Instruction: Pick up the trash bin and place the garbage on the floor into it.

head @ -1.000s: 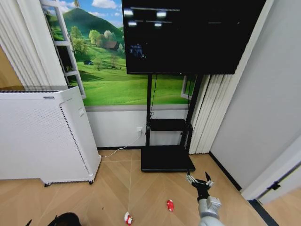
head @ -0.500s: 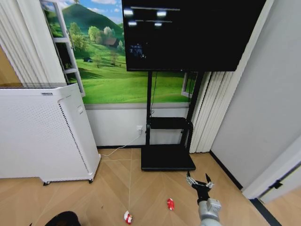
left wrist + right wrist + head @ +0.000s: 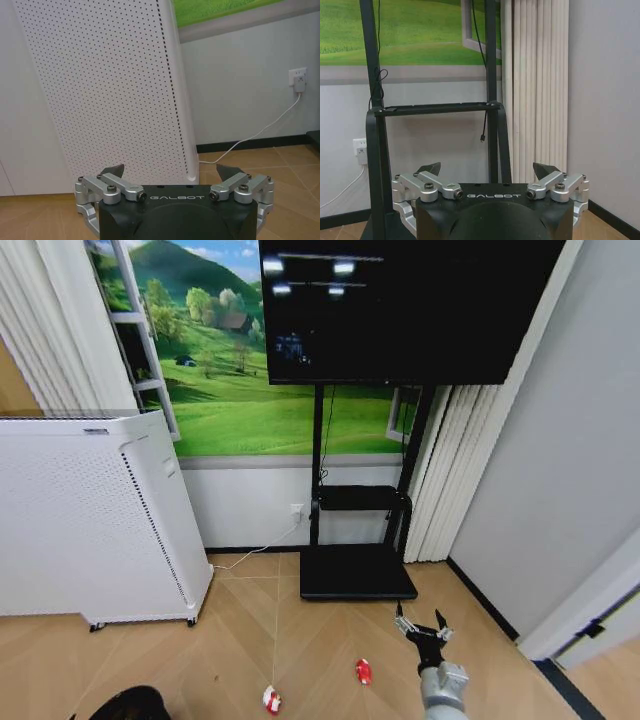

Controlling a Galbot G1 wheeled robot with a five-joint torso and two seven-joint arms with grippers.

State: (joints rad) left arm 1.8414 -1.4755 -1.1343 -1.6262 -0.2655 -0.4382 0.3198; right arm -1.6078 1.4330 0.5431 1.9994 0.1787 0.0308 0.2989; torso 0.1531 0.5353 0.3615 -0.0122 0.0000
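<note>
**Litter on the floor, bin at the robot's feet**

A wheeled two-armed robot faces the wall of a small room, where a large dark television (image 3: 400, 315) stands on a black stand (image 3: 358, 575) in front of a green landscape mural (image 3: 240, 390). On the wood floor (image 3: 240, 640) just ahead of the robot lie two pieces of garbage: a crumpled red-and-white wrapper (image 3: 271, 701) and, a little to its right and apart from it, a small red crushed item (image 3: 363, 672). The trash bin (image 3: 128, 704) shows as a black rounded rim at the bottom edge of the head view, on the robot's left, well apart from both pieces; what is inside it cannot be made out.

The right gripper (image 3: 422, 627) hangs low over the floor to the right of the red item, its fingers spread apart and grasping nothing; the right wrist view has it (image 3: 488, 172) pointed at the television stand and the pleated curtain (image 3: 535, 85). The left gripper (image 3: 172, 172) is likewise released and empty, facing a tall white perforated appliance (image 3: 100, 85) beside a wall socket (image 3: 298, 80) with a white cable (image 3: 260, 137) plugged in.
</note>
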